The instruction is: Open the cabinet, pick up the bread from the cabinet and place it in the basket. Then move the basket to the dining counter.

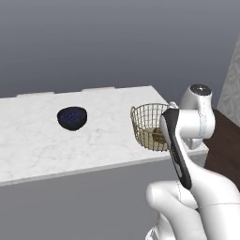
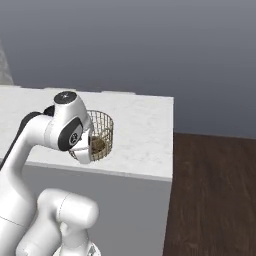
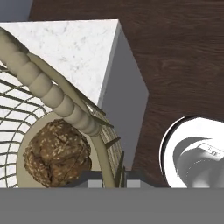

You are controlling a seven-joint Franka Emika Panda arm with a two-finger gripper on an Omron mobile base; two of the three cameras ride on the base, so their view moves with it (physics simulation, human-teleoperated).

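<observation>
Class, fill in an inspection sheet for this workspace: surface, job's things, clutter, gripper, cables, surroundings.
Surface: white marble counter, straight edge.
Job's things: basket is held above the counter near its corner; bread lies inside on the base.
Clutter: dark bowl of berries, apart from the basket.
Gripper: gripper closed on the basket's wall, one finger on each side.
Cables: nothing seen.
Surroundings: dark wood floor, grey wall.

Soft even light, slightly blurry

The golden wire basket (image 1: pixel 146 125) hangs upright from the gripper above the white marble dining counter (image 1: pixel 42 140), near its three o'clock end. The brown lumpy bread (image 3: pixel 57 153) lies on its tan base.
</observation>
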